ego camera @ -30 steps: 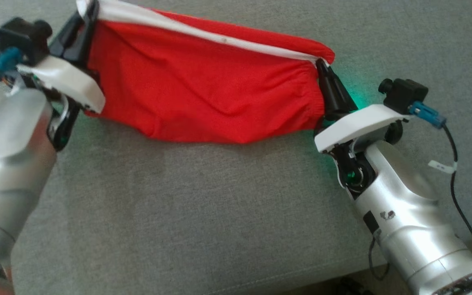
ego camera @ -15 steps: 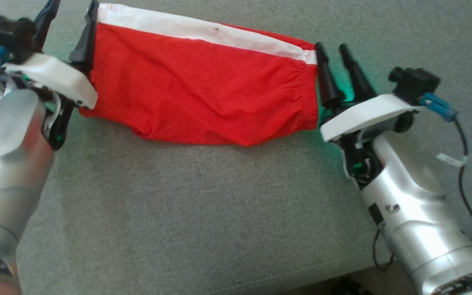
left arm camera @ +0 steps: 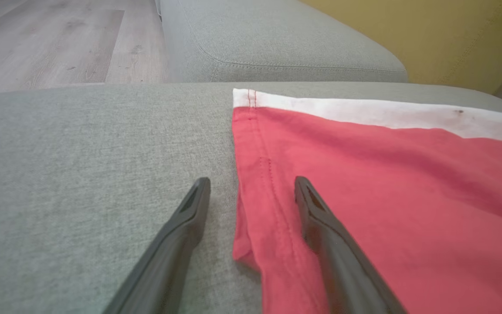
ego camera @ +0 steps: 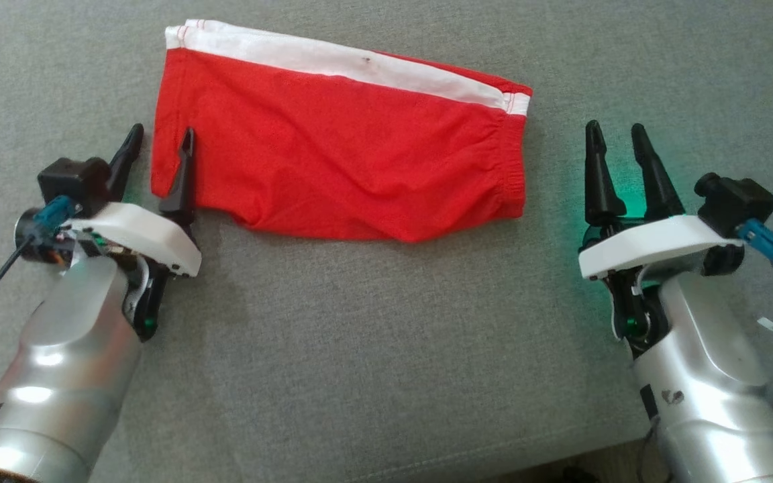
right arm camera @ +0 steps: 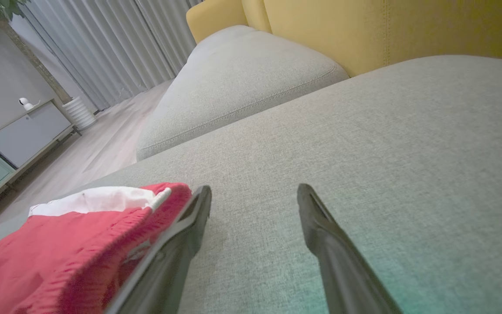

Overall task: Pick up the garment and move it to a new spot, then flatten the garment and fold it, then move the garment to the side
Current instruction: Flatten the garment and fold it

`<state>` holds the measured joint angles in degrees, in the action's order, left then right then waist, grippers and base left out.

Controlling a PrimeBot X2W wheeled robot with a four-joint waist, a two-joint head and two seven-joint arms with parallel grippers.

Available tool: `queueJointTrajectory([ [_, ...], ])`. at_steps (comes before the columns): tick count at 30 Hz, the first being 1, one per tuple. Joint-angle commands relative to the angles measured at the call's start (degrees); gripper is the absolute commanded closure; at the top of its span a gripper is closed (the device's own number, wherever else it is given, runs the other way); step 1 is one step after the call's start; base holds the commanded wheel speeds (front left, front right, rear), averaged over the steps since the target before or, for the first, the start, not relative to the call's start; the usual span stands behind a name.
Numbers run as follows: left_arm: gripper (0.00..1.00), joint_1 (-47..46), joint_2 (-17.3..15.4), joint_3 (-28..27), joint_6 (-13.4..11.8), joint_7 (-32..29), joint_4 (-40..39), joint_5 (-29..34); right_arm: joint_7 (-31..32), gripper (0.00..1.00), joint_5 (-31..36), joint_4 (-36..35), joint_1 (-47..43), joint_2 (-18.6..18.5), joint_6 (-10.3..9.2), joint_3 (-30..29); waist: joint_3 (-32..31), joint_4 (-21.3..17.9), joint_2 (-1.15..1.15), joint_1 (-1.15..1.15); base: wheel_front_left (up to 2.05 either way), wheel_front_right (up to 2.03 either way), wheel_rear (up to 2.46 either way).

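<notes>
The garment is a pair of red shorts with a white side stripe, lying folded and flat on the grey cushion. My left gripper stands open at its left hem; one finger is over the red cloth, the other over bare cushion. Off the elastic waistband end, my right gripper is open and apart from the cloth, with nothing between its fingers. The right wrist view has the waistband just left of that gripper.
The cushion's front edge runs along the bottom of the head view. A second grey cushion and a yellow backrest lie beyond. Wooden floor shows to the far left.
Both grippers went from shut on the garment's ends to open and drew back toward me. The garment dropped and now lies flat on the cushion. The head view also shifted.
</notes>
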<state>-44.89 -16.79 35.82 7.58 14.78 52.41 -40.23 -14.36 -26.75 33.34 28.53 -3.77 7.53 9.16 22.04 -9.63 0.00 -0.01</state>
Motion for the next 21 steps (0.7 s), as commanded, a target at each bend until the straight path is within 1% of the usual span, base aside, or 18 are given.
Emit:
queueJointTrajectory([
  [1,0.0,-0.17,-0.64,-1.39,-0.14,0.21,1.42,0.54,-0.63,0.0,0.91,-2.12,-0.96,0.89,-0.04,0.5,-0.01,-0.27,0.0,0.01,0.0,0.0,0.0],
  [5,0.0,-0.35,0.49,-0.8,-0.24,0.21,6.16,1.33,-0.63,0.0,0.94,-2.31,-2.02,0.89,-0.04,0.11,-0.11,-0.95,0.0,0.01,0.0,0.0,0.0],
  [6,0.13,-0.42,0.89,-0.61,-0.23,0.15,7.47,1.25,-0.63,0.0,0.89,-2.32,-2.22,0.89,-0.04,0.18,-0.19,-1.11,0.0,0.01,0.0,0.0,0.0],
  [7,0.64,-0.55,1.2,-0.23,-0.21,0.07,8.59,1.35,-0.63,0.0,0.87,-2.33,-2.4,0.89,-0.04,0.24,-0.28,-1.25,0.0,0.01,0.0,0.0,0.0],
  [8,1.0,-0.6,1.56,0.28,-0.19,0.02,9.42,1.48,-0.63,0.0,0.87,-2.32,-2.55,0.89,-0.04,0.25,-0.42,-1.34,0.0,0.01,0.0,0.0,0.0],
  [11,1.0,-0.38,2.68,1.56,-0.13,0.02,10.86,1.4,-0.63,0.0,1.28,-2.1,-3.14,0.89,-0.04,-0.17,-1.45,-1.11,0.0,0.01,0.0,0.0,0.0],
  [16,1.0,0.74,3.61,0.26,-0.22,0.16,10.3,0.45,-0.63,0.0,3.51,-2.38,-4.6,0.89,-0.04,-1.4,-4.22,0.56,0.0,0.01,0.0,0.0,0.0],
  [21,1.0,6.37,4.82,-3.46,-3.32,0.2,4.97,1.72,-0.63,0.0,5.33,-2.0,-7.31,0.89,-0.04,-2.29,-8.49,3.97,0.0,0.01,0.0,0.0,0.0],
])
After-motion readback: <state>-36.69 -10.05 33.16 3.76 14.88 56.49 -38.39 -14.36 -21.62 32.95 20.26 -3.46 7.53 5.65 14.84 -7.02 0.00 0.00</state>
